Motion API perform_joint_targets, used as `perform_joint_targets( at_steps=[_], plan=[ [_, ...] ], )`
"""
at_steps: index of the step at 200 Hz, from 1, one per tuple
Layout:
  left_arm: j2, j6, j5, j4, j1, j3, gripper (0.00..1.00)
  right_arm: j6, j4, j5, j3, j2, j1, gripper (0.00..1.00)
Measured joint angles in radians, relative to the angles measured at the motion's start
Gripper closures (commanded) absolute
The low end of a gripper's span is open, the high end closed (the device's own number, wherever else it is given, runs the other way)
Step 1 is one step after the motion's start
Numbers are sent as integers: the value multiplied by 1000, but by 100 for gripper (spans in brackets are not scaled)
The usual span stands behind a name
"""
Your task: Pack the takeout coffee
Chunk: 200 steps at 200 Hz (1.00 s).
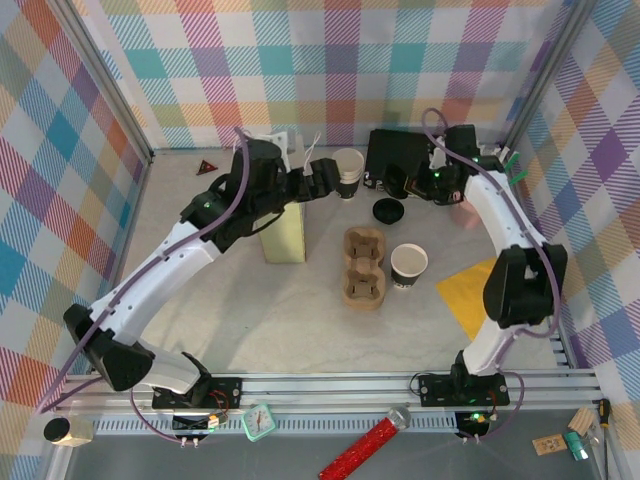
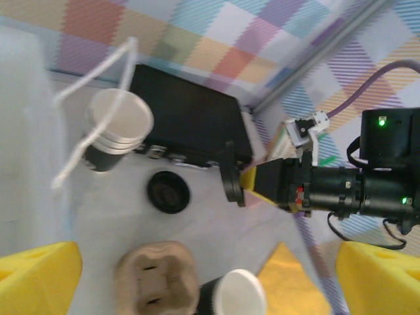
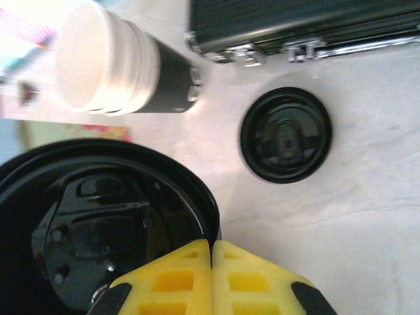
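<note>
While the right gripper (image 3: 211,262) is clamped on the rim of a black lid (image 3: 98,230), fingers pressed tight together, we see the left gripper (image 2: 207,279) spread wide and released, hanging just left of the cup stack (image 1: 348,168). That lid is off the table (image 1: 300,320), edge-on in the left wrist view, just in front of the black case (image 1: 395,148). On the table near the case lies a second lid (image 1: 388,210), flat, between the stack and the right gripper. Mid-table, nearer the arm bases: carrier (image 1: 365,265), with an open cup (image 1: 408,265) upright just beside its right edge. Right of that cup, by the right arm, lies a yellow sheet (image 1: 470,295). Under the left arm stands a pale box (image 1: 285,235). Every cup we see is open-topped, so we can't tell where the lidded coffee is.
</note>
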<state>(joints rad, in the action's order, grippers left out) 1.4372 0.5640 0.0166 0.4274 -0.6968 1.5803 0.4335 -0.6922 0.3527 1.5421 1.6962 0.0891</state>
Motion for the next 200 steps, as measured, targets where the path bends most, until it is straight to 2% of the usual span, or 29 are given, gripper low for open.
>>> perform_joint_targets(
  at_steps=[55,103,148,200],
  plan=[
    [168,221,-209,-233,-11,53,16,124,209,303,-184,-267,-85,100],
    [262,394,-347,-431,-16,66,24,273,423,505,-272,-376,-119,100],
    [272,524,-436,-623,-16,59,23,408,599,588,-320,-394,-119,100],
    [290,623,-480,-747,-38,36,20,473,670,610,-332,-394,-119,100]
  ],
)
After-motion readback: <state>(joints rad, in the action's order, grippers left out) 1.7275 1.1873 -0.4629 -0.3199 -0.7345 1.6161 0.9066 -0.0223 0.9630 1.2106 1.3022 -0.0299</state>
